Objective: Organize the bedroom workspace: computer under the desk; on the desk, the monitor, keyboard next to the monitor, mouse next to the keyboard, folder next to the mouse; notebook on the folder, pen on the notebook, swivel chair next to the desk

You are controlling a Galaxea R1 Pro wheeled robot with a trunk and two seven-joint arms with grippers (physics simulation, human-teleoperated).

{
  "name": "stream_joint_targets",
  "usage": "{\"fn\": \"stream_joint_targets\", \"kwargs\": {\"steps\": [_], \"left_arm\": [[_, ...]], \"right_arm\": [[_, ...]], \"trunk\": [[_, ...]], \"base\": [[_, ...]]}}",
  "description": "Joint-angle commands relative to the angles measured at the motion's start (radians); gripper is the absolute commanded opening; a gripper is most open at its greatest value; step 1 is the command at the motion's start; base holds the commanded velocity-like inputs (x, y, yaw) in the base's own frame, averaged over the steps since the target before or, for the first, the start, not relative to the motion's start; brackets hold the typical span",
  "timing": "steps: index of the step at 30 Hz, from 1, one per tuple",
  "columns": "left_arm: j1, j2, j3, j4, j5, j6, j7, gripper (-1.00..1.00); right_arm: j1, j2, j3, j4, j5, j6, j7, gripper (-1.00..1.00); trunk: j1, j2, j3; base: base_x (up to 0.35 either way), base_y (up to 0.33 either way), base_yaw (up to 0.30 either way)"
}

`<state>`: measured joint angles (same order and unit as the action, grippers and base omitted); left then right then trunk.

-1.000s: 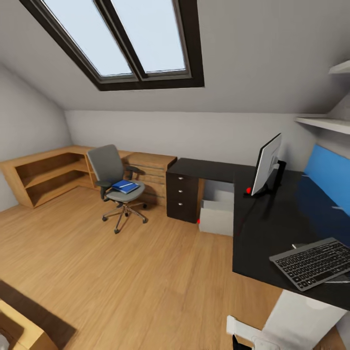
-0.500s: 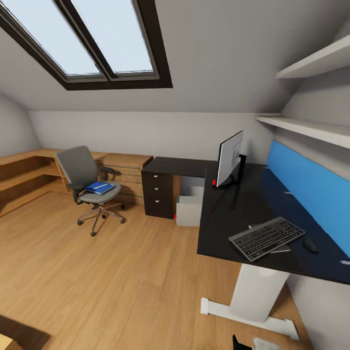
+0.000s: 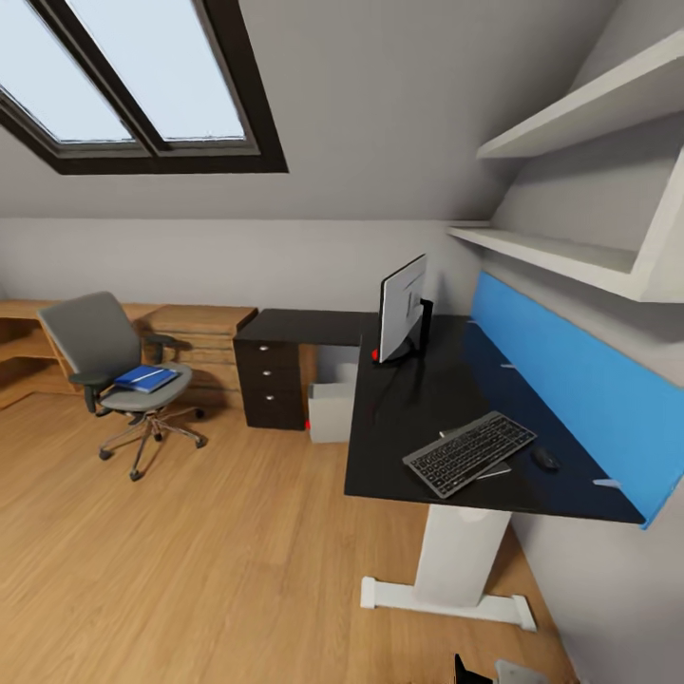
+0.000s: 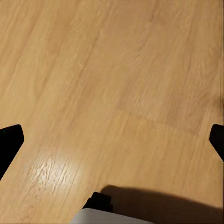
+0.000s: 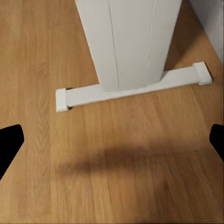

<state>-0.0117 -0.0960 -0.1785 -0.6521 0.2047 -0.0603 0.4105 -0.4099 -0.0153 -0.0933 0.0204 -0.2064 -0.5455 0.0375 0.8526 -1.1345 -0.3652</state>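
The desk [image 3: 418, 399] with its glossy black top stands at the right wall. On it the monitor [image 3: 401, 306] stands at the far end, and nearer lie the keyboard [image 3: 469, 452] and, to its right, the mouse [image 3: 544, 459]. A thin flat grey edge, perhaps the notebook [image 3: 496, 470], pokes out under the keyboard. The computer [image 3: 332, 410] sits below the desk. At the left, apart from the desk, the swivel chair [image 3: 104, 351] carries the blue folder [image 3: 145, 378] with a thin pale stick on it. My left gripper [image 4: 112, 140] and right gripper [image 5: 112, 140] hang open over the floor.
The desk's white pedestal leg [image 5: 126, 42] and its foot [image 5: 135, 88] stand just ahead of the right gripper. A dark drawer unit [image 3: 271, 380], a wooden dresser [image 3: 195, 332], a blue wall panel [image 3: 579, 380] and wall shelves [image 3: 570, 256] line the walls. Wood floor [image 3: 190, 551] spreads between chair and desk.
The whole head view has swung to the right, so chair, desk and skylight have slid left in the picture. None of the things themselves has moved.
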Motion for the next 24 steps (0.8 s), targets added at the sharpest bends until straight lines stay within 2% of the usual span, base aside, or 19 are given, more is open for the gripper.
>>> {"fn": "stream_joint_targets", "kwargs": {"steps": [1,10,11,17,19,21,24], "left_arm": [[-0.001,0.001,-0.006,0.000,0.011,-0.006,0.007,1.00],[-0.001,0.001,-0.006,0.000,0.012,-0.005,0.007,1.00],[-0.001,0.002,-0.005,0.001,0.013,-0.004,0.007,1.00],[-0.001,0.004,-0.004,0.007,0.016,-0.003,0.008,1.00],[-0.001,0.005,-0.002,0.018,0.015,-0.003,0.008,1.00],[-0.001,0.007,-0.001,0.024,0.015,-0.004,0.008,1.00],[-0.001,0.012,0.001,0.029,0.015,-0.004,0.008,1.00]], "right_arm": [[-0.001,0.000,-0.008,0.002,0.001,-0.004,0.004,1.00],[-0.001,-0.005,-0.011,0.001,-0.005,-0.007,0.002,1.00],[-0.001,-0.013,-0.012,0.001,-0.005,-0.033,0.001,1.00],[-0.001,-0.020,-0.014,-0.004,-0.006,-0.129,-0.002,1.00],[-0.001,-0.025,-0.019,-0.023,-0.009,-0.190,-0.015,1.00],[-0.001,-0.032,-0.027,-0.064,-0.016,-0.236,-0.034,1.00],[-0.001,-0.039,-0.036,-0.228,-0.025,-0.255,-0.083,1.00]], "trunk": [[-0.004,0.007,0.002],[-0.038,0.070,0.030],[-0.042,0.077,0.033],[-0.065,0.119,0.052],[-0.073,0.133,0.059],[-0.081,0.147,0.065],[-0.092,0.168,0.074]], "base": [[0.000,0.000,-0.269],[0.000,0.000,-0.269],[0.000,0.000,-0.247],[0.000,0.000,-0.115],[0.000,0.000,-0.029],[0.000,0.000,-0.017],[0.000,0.000,-0.006]]}}
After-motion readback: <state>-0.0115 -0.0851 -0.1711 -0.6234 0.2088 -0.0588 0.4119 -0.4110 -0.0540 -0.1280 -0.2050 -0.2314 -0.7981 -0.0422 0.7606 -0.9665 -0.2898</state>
